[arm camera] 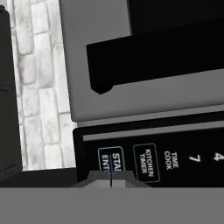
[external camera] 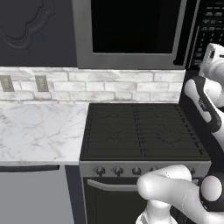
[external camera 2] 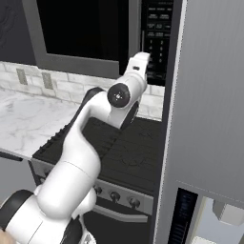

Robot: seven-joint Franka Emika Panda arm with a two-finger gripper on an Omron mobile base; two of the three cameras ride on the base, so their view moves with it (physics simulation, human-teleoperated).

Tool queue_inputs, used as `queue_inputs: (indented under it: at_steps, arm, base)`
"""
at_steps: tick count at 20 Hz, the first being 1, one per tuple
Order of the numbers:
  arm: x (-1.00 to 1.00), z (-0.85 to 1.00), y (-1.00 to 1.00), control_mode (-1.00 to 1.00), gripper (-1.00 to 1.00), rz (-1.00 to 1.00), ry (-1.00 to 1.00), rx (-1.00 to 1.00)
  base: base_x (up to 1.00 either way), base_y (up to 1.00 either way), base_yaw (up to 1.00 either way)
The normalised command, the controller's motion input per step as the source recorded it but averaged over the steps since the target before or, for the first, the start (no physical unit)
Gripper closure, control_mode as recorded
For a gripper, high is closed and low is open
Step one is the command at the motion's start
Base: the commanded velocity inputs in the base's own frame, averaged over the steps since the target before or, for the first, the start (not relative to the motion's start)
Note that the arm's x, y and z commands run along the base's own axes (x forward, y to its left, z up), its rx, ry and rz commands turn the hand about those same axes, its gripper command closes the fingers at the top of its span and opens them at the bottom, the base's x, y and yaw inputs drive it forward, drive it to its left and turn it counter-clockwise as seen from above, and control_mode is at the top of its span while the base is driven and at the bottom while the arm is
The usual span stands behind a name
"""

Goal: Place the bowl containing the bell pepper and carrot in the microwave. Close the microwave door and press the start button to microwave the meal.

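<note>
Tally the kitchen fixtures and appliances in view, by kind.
Microwave: 1
Stove: 1
Stove knobs: 5 in the left base view
Wall outlets: 2
Fridge: 1
Total: 10

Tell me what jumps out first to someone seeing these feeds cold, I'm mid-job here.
The white arm reaching up to the microwave's black button panel, above the right side of the black stove. In the hand view the hand sits right at the START button, fingers together by the look of it, beside KITCHEN TIMER. The microwave door appears shut, its dark window hiding whatever is inside.
</note>
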Motion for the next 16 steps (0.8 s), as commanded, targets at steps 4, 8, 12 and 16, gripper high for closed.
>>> queue_inputs:
  at_steps: [4, 8, 12, 16]
  arm:
    - [0.20, -0.07, -0.15, -1.00, 1.00, 0.00, 0.00, 0.01]
    - [0.23, -0.05, -0.12, -1.00, 1.00, 0.00, 0.00, 0.01]
    - [0.24, -0.01, -0.07, -1.00, 1.00, 0.00, 0.00, 0.01]
    - [0.23, 0.00, -0.06, -1.00, 1.00, 0.00, 0.00, 0.01]
  base:
    - [0.00, 0.00, 0.00]
    - [0.00, 0.00, 0.00]
    - [0.00, 0.00, 0.00]
    - [0.00, 0.00, 0.00]
